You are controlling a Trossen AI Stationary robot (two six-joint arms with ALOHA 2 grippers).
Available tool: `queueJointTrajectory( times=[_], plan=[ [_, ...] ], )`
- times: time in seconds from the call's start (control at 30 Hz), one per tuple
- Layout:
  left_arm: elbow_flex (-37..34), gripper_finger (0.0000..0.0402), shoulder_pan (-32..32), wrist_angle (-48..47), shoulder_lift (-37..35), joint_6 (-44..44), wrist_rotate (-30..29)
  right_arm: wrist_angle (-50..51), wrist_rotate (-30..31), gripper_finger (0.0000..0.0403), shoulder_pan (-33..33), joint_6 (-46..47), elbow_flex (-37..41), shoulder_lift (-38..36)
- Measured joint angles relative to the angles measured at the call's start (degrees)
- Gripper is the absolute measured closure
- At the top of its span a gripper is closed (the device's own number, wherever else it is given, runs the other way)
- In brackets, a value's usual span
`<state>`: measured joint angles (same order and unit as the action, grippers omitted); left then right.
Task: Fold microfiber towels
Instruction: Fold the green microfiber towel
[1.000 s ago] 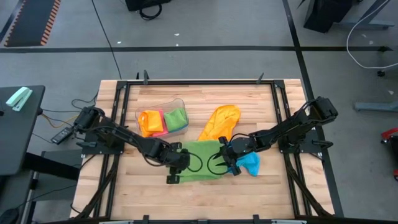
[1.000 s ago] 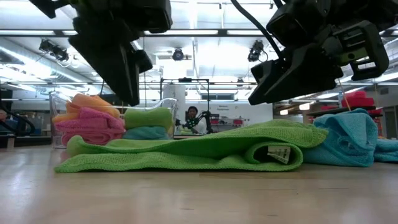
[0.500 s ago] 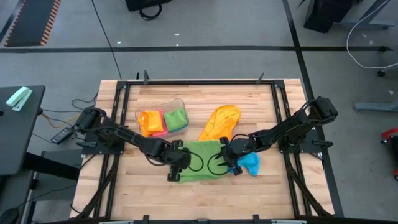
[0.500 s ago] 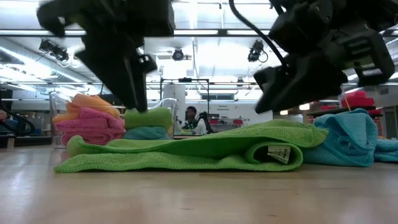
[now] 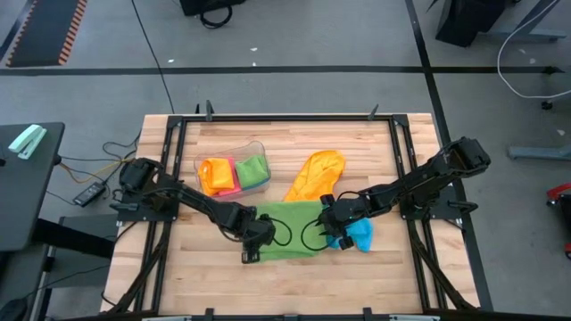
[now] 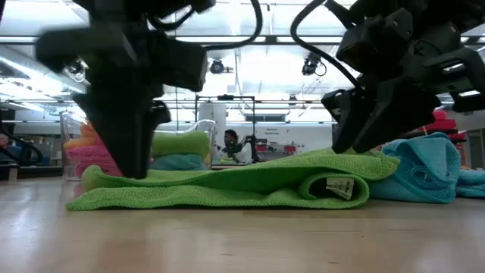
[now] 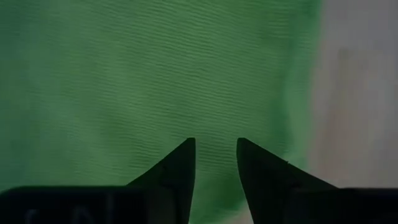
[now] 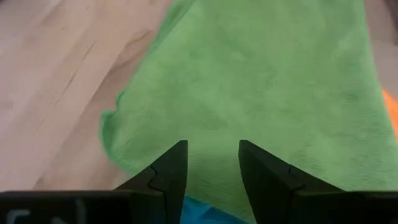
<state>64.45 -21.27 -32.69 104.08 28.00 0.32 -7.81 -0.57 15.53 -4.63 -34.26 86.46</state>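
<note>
Here, label by label:
Green towel (image 5: 287, 230): lying folded flat on the wooden desk (image 5: 375, 276), toward the middle of the front half, between the two tools.
Left tool (image 5: 252, 242): coming down over the green towel's left end; the left wrist view is showing its fingers (image 7: 177, 171) parted with a narrow gap over green cloth, and I cannot tell whether any cloth is pinched.
Right tool (image 5: 327, 230): sitting at the towel's right end, fingers (image 8: 171, 168) parted over the cloth near its edge; whether it is gripping I cannot tell.
Blue towel (image 5: 357, 234): lying bunched just beside the green towel's right end, partly under the right arm.
Orange towel (image 5: 315, 175): lying loose behind the green towel, stretching toward the middle of the desk.
Clear tub (image 5: 234, 169): standing toward the back left of the desk, holding folded orange, pink, green and blue cloths side by side.
In the way: both arms are covering the towel's ends from above, so its corners are hidden in the high view.
Low view only: showing the green towel (image 6: 227, 186) doubled over with a white label (image 6: 337, 187) at its fold, the blue towel (image 6: 424, 171) heaped higher than it, and a person (image 6: 233, 145) far off in the room.
Wrist views only: showing the fingers' gap and, in the right one, bare desk wood (image 8: 56, 74) beside the towel's edge.
</note>
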Motion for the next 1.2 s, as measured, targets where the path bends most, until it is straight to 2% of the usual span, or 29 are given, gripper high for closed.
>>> queueJointTrajectory(
  times=[0.13,0.3,0.37,0.53,0.73,0.87,1.2],
  plan=[
    [0.0,0.0285,-2.15,0.29,-0.03,5.92,2.53,1.55,0.02,0.0251,-0.02,-0.73,-0.01,-0.75],
    [2.06,0.0293,-3.1,0.31,-0.47,2.13,2.9,4.93,0.13,0.0251,-0.02,-0.35,-1.49,-2.41],
    [3.44,0.0296,-3.0,0.48,-0.73,-1.55,1.15,5.02,0.13,0.0251,-0.02,-0.3,-2.19,-2.89],
    [4.35,0.0299,-2.65,0.84,-0.39,-4.28,-9.44,5.29,0.13,0.0251,-0.02,-0.28,-2.51,-3.1],
    [4.28,0.0299,-1.64,-0.41,3.51,-4.69,-10.38,5.5,-0.93,0.0251,0.04,1.53,-2.51,-3.1],
    [4.43,0.0301,-1.83,-5.1,5.74,-2.92,-9.59,5.33,-1.05,0.0251,0.04,1.64,-2.07,-3.08],
    [4.52,0.0308,-5.04,-6.94,6.18,11.51,1.42,5.24,-1.16,0.0251,0.04,1.45,-2.01,-3.06]
  ],
)
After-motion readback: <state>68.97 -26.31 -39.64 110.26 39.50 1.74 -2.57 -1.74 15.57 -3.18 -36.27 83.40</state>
